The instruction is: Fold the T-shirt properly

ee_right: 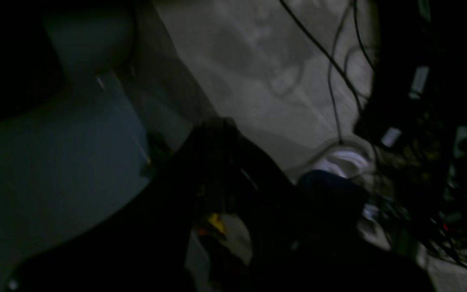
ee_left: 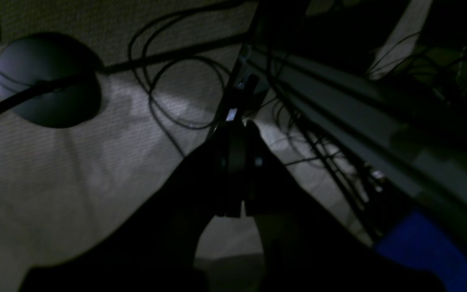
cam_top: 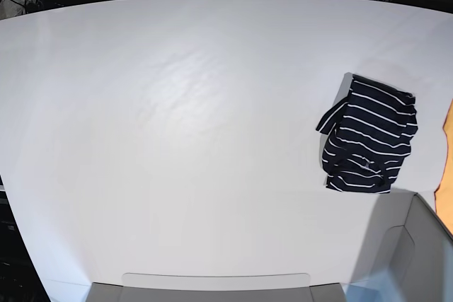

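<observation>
Left gripper [ee_left: 233,162] closed, empty | right gripper [ee_right: 217,178] closed | T-shirt [cam_top: 368,145] crumpled beside orange cloth [cam_top: 448,157]

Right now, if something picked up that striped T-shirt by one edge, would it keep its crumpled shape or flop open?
Probably flop open. The T-shirt is soft fabric lying in a loose, uneven bundle, with a flap sticking out at its left side, so it looks limp. It is likely light. Pushed, it would probably bunch up and drag across the smooth white table rather than roll.

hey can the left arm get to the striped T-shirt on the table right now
Probably yes. The T-shirt lies in the open on the table's right side, the left arm's side, with nothing on it; only orange cloth lies nearby.
</observation>
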